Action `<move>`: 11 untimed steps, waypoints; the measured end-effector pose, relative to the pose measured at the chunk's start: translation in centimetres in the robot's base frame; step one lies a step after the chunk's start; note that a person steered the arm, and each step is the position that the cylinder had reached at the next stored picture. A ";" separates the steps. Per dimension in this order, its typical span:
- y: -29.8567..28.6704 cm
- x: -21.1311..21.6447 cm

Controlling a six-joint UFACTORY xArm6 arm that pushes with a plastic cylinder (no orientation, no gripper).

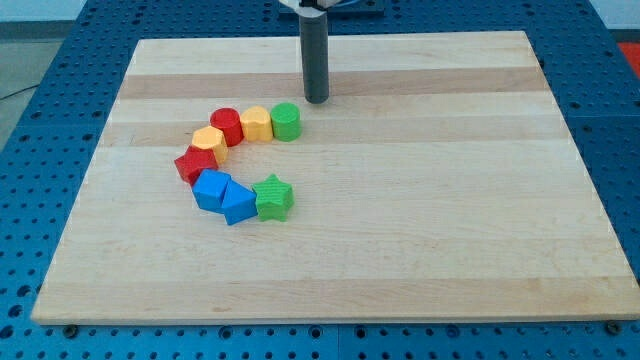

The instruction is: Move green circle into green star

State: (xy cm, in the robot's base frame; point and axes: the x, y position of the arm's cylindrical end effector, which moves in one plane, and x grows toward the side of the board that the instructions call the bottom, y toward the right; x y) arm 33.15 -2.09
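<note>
The green circle (pixel 286 121) stands on the wooden board (pixel 420 200), at the right end of a curved row of blocks. The green star (pixel 274 197) lies below it, at the right end of the row's lower arm, a gap of bare wood between the two. My tip (pixel 316 100) rests on the board just above and to the right of the green circle, a small gap apart from it. The rod stands upright and its top runs out of the view's top.
Left of the green circle sit a yellow hexagon (pixel 257 124), a red circle (pixel 227 127), a yellow block (pixel 207 142) and a red star (pixel 196 165). One blue block touches the green star's left side.
</note>
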 end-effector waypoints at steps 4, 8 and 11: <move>-4.5 1.3; -1.1 9.4; -5.3 11.8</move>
